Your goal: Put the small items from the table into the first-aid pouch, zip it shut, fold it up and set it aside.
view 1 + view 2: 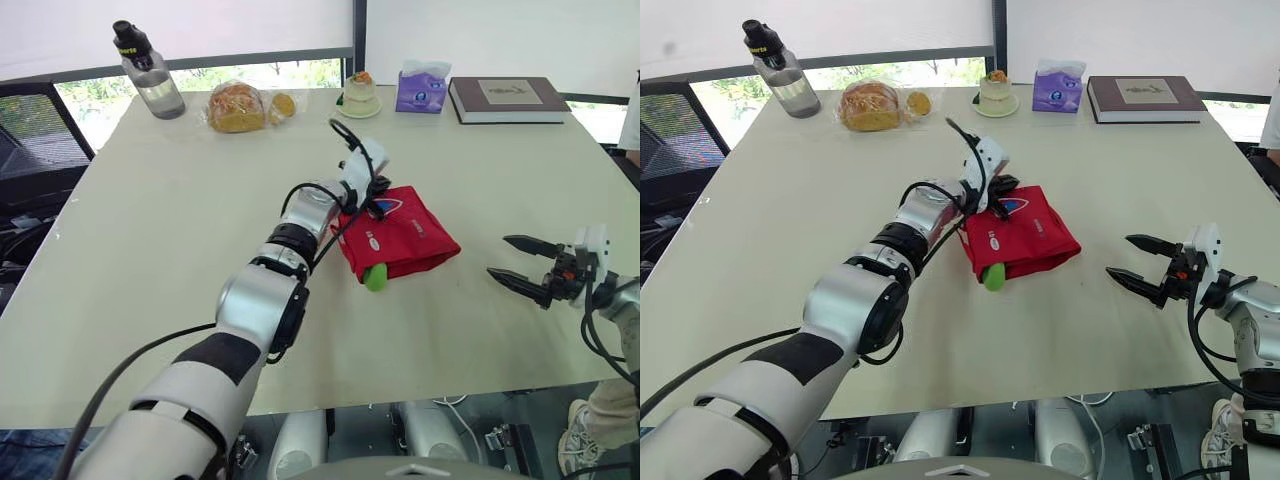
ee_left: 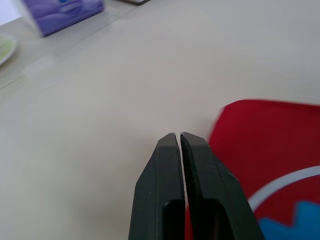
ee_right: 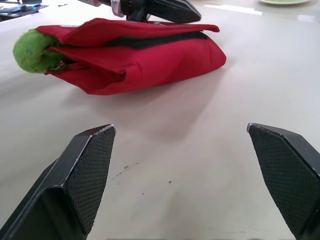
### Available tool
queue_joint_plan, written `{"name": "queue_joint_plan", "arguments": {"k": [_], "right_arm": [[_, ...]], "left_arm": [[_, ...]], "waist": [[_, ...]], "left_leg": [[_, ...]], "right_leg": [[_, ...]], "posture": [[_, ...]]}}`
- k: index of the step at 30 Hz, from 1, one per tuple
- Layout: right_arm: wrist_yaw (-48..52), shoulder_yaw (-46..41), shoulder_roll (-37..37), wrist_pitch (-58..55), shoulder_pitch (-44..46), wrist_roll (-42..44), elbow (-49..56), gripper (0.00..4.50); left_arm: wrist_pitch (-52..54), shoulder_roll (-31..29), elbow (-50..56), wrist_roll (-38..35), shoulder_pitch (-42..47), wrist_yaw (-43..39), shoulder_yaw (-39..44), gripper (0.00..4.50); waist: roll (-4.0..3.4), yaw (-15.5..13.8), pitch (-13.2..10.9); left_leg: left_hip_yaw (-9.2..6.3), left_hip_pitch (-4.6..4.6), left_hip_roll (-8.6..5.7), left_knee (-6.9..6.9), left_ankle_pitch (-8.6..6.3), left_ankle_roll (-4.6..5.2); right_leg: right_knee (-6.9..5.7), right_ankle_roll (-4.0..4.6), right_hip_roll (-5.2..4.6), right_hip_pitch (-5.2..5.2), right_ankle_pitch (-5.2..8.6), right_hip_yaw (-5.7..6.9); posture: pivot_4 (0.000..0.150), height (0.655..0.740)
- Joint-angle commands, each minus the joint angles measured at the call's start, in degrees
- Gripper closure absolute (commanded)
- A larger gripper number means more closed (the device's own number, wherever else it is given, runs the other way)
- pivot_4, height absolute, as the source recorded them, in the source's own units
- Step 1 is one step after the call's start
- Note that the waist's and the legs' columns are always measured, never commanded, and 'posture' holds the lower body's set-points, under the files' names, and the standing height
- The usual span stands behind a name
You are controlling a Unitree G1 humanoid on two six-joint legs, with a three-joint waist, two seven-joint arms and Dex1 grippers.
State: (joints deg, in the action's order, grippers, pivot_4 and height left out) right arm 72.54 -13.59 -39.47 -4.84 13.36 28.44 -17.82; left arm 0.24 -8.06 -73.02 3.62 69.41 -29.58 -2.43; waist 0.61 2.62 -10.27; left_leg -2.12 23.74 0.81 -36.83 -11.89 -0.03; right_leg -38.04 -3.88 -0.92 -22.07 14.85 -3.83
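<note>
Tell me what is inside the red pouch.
A green fuzzy ball pokes out from one end of the folded red pouch. The red fabric covers everything else, so whatever other items it holds cannot be seen.

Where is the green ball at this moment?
In the left eye view, the green ball sticks out of the near end of the red pouch at mid-table, left of the open right gripper.

Bottle point(image 1: 150, 75), perhaps bread point(image 1: 237, 107), cake point(image 1: 360, 93), tissues point(image 1: 422, 87), book point(image 1: 508, 99) along far edge.
</note>
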Motion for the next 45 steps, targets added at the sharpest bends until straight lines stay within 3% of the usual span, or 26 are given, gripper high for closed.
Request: {"name": "queue_joint_plan", "arguments": {"k": [1, 6, 10, 16, 19, 27, 34, 45], "right_arm": [[-0.4, -1.4, -0.9, -1.2, 0.9, 1.2, 1.3, 0.0], [-2.0, -1.3, -0.6, -5.0, 1.9, 1.9, 2.8, 0.0], [-5.6, -2.6, 0.4, -9.7, 3.8, 4.5, 5.0, 0.0], [-10.6, -0.5, 0.2, -20.5, 5.6, 6.9, 11.2, 0.0], [-12.1, 0.1, 1.0, -25.8, 7.6, 9.6, 14.5, 0.0], [-13.8, 5.3, 0.4, -39.0, 14.5, 10.7, 14.3, 0.0], [-16.4, 11.8, 3.6, -45.5, 18.6, 8.5, 13.1, 0.0], [-20.7, 17.5, 3.0, -43.8, 20.3, -2.7, 6.1, 0.0]], "left_arm": [[-0.6, -3.0, -0.2, 0.0, -0.9, 1.2, 1.3, 4.33], [-7.4, -7.4, 2.8, -0.4, -2.4, -3.5, 1.9, 4.33], [-12.8, -12.2, 7.4, -2.3, -5.0, -13.2, 2.7, 4.33], [-9.0, -19.2, 22.6, -9.1, -12.6, -28.6, 4.8, 4.33], [-2.1, -22.4, 35.8, -13.7, -18.6, -34.2, 5.4, 3.63], [20.4, -31.4, 70.9, -27.4, -34.7, -39.9, 6.9, 0.09], [29.1, -37.7, 83.8, -33.4, -39.9, -38.1, 10.7, 0.03], [32.6, -39.5, 89.9, -36.3, -40.9, -33.7, 11.7, 0.03]], "waist": [[0.01, 0.0, 0.0], [0.06, -0.5, 0.0], [0.06, -0.5, 0.0], [0.06, -0.3, 0.0], [0.05, -0.1, -0.1], [0.07, -0.4, -0.1], [0.09, -0.3, -0.1], [0.09, -0.2, -0.1]], "left_leg": [[0.0, 0.05, 0.0, 0.04, 0.0, 0.0], [0.01, 0.14, -0.08, 0.12, -0.01, -0.01], [0.03, 0.19, -0.1, 0.21, -0.01, -0.01], [0.07, 0.3, -0.06, 0.34, 0.0, -0.02], [0.14, 0.4, -0.02, 0.34, 0.0, -0.01], [0.09, 0.6, 0.25, 0.21, 0.0, -0.01], [0.08, 0.72, 0.28, -0.04, 0.0, 0.0], [0.14, 0.72, 0.3, -0.1, 0.0, 0.0]], "right_leg": [[0.0, 0.01, 0.0, -0.05, 0.0, -0.01], [0.06, 0.24, -0.09, -0.08, -0.13, -0.01], [0.09, 0.28, -0.12, -0.15, -0.14, 0.01], [-0.01, 0.33, -0.11, -0.42, -0.14, -0.06], [-0.04, 0.33, -0.11, -0.53, -0.14, -0.15], [-0.07, 0.34, -0.09, -0.67, -0.15, -0.04], [-0.07, 0.35, 0.01, -0.7, -0.15, 0.03], [-0.07, 0.35, 0.05, -0.72, -0.15, 0.01]], "posture": [[0.15, 0.74], [0.15, 0.74], [0.15, 0.74], [0.15, 0.74], [0.15, 0.74], [0.15, 0.74], [0.15, 0.74], [0.15, 0.74]]}}
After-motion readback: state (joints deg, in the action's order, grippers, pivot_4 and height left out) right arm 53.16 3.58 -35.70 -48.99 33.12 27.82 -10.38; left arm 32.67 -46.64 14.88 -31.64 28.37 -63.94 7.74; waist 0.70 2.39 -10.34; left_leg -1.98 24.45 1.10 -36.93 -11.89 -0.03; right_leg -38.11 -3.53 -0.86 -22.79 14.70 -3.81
